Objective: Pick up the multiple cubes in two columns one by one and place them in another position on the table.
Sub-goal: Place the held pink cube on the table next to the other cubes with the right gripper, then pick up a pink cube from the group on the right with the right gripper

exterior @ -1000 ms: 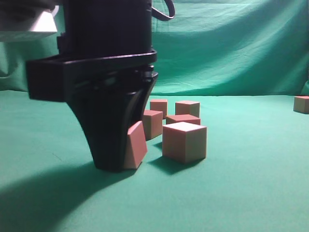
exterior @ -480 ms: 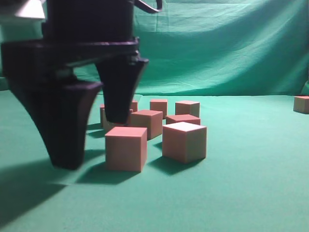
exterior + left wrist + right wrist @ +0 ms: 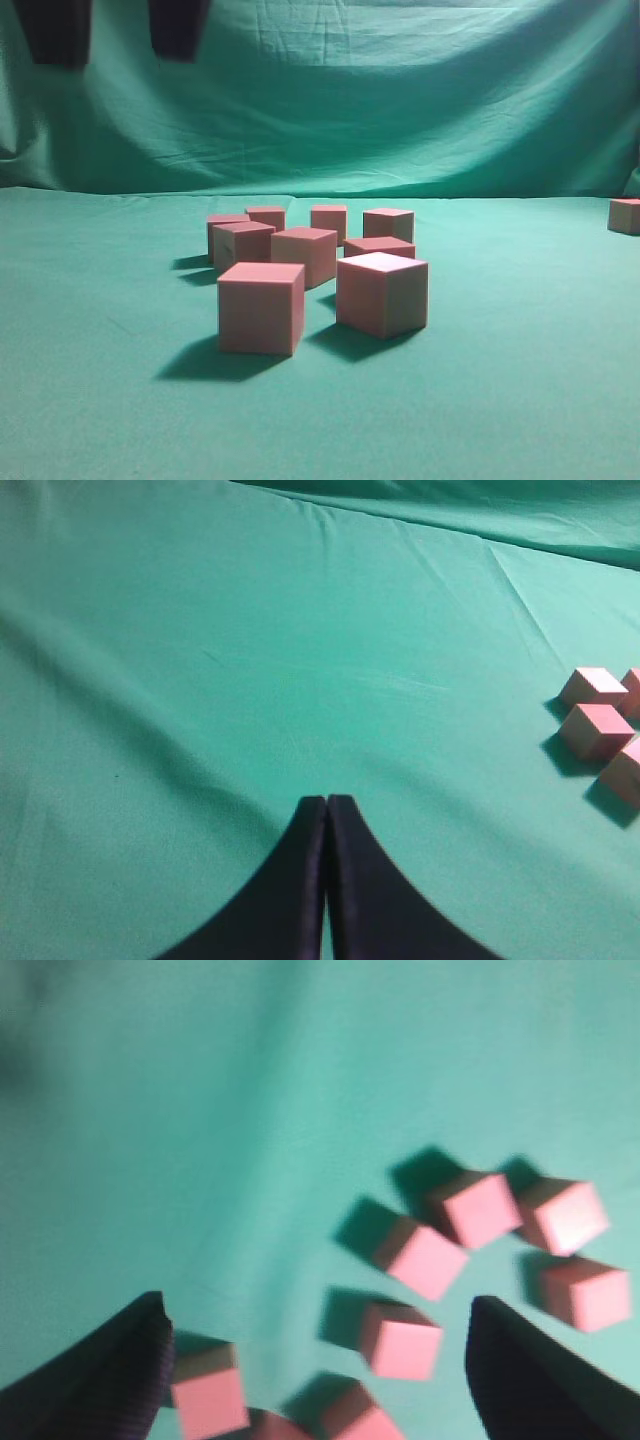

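Several pinkish-red cubes stand in a loose cluster on the green table. The nearest cube rests flat and alone at the front, with another cube to its right. My right gripper hangs open and empty high above the cluster's left side; only its two dark fingertips show. In the right wrist view the right gripper is wide open above blurred cubes. My left gripper is shut and empty over bare cloth, with four cubes at the right edge of its view.
One lone cube sits far right near the backdrop. Green cloth stretches in front of the cluster and to its left and right.
The gripper opened and let go of the tilted front cube, which now rests flat. The gripper then rose to the top of the exterior view.
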`<state>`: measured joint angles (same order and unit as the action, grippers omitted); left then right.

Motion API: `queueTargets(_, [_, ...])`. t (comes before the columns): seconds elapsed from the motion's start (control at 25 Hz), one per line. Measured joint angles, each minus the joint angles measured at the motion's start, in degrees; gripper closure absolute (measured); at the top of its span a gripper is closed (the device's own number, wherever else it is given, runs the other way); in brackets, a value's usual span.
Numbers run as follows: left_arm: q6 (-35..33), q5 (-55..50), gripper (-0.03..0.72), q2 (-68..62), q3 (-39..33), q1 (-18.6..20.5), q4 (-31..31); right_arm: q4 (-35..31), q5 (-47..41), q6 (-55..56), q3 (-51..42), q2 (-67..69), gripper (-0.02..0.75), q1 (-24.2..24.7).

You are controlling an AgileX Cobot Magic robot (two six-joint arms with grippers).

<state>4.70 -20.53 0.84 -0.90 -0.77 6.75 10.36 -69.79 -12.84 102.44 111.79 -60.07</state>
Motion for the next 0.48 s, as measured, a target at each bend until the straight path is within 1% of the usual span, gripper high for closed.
queueTargets(0.12, [0.00,0.00,0.688,0.00,0.00,0.00,0.00,4.77,-0.73,0.95,0.97,-3.41,0.170,0.27])
queueTargets(0.24, [0.00,0.00,0.688,0.00,0.00,0.00,0.00,8.23,-1.01,3.53,1.09,-7.74,0.170,3.77])
queueTargets(0.28, [0.00,0.00,0.688,0.00,0.00,0.00,0.00,8.50,-1.12,4.62,1.20,-9.13,0.211,6.22])
queueTargets(0.4, [0.00,0.00,0.688,0.00,0.00,0.00,0.00,7.67,-1.12,8.50,1.20,-11.58,0.199,15.73])
queueTargets(0.48, [0.00,0.00,0.688,0.00,0.00,0.00,0.00,5.21,-1.34,9.52,1.20,-12.04,0.199,23.55])
